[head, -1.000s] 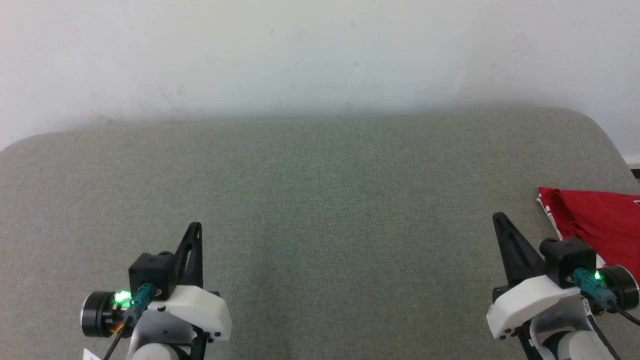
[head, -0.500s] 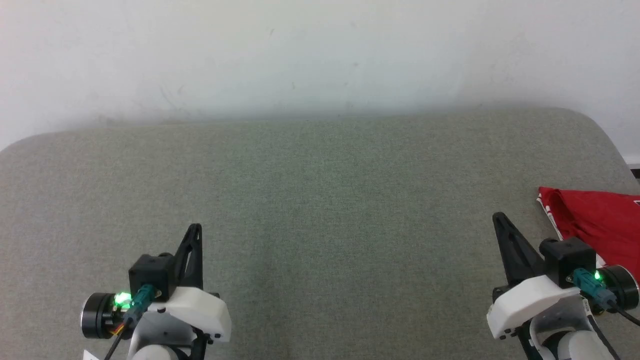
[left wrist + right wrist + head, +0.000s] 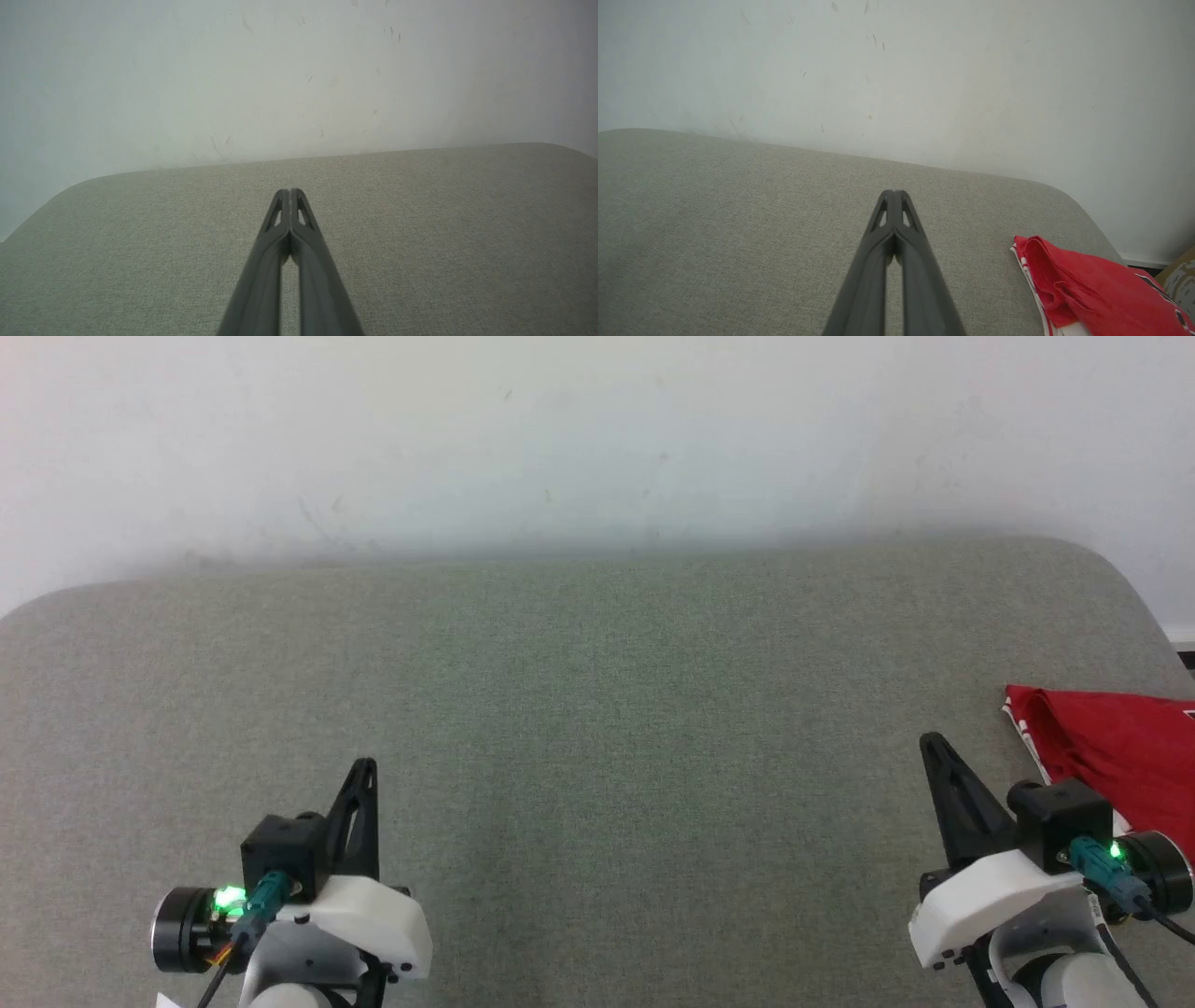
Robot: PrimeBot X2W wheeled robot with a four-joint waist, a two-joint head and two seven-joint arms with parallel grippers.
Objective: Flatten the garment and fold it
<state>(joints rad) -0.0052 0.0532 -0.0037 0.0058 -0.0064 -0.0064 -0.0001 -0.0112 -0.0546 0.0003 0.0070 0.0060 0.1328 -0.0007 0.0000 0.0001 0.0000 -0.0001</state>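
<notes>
While the red shirt (image 3: 1120, 737) lies bunched at about 3 o'clock on the grey cloth-covered table (image 3: 597, 709), running off the right edge of the head view, both arms hover well above the table at the near side with nothing in them. The left pincer (image 3: 364, 773) sits at 7 o'clock, its two dark fingers pressed together, pointing toward 12 over bare cloth. The right pincer (image 3: 932, 749), at 5 o'clock, is pressed together too and empty. The shirt's folded edge, with a sliver of white trim, lies just beside it toward 2 o'clock (near, but not touching). This reads as a ready pose: the wide bare middle of the table looks meant for spreading the shirt flat, and the right arm, being nearest, seems the one to reach first. Judging by the heaped folds, flattening has not begun.
</notes>
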